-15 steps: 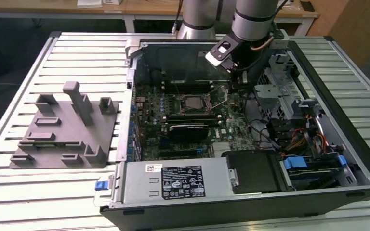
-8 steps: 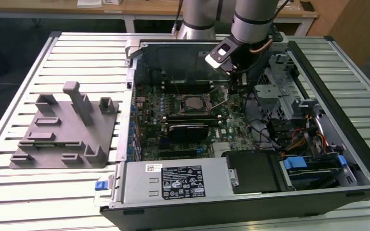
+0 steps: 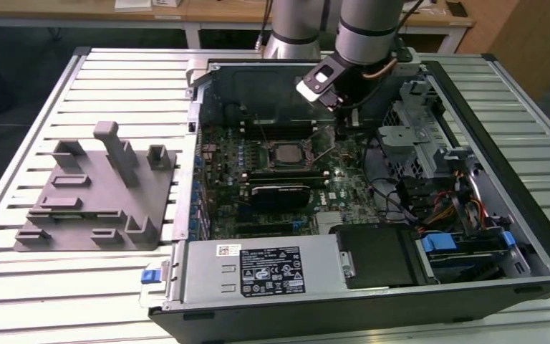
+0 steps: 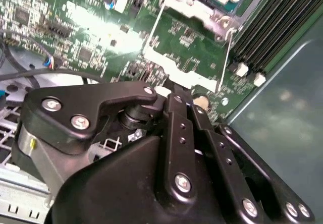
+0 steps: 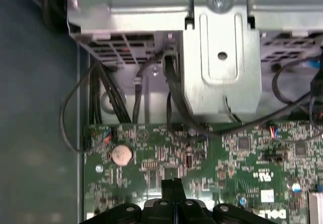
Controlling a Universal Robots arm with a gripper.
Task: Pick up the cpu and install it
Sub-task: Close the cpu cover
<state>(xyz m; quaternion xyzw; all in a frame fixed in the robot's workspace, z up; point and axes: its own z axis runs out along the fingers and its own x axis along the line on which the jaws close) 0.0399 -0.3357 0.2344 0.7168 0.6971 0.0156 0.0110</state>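
Fingers (image 5: 170, 189) pressed together, nothing between them; tips low over the motherboard (image 5: 242, 153). Gripper (image 3: 339, 133) hangs inside the open computer case (image 3: 533, 236). Found the cpu (image 3: 282, 152) lying flat in its socket frame (image 4: 187, 4), just to the exterior view's left of my tips, near but apart. It is square, so no long axis to line up. In the second wrist view a wire lever (image 4: 225, 57) runs between my tips and the chip's pale top. Memory slots (image 4: 267, 30) flank the socket. Drive cage (image 5: 222, 62) and loose cables (image 5: 70, 113) crowd the other side. Grey fixture (image 3: 94, 193) sits well apart on the table (image 3: 26, 287).
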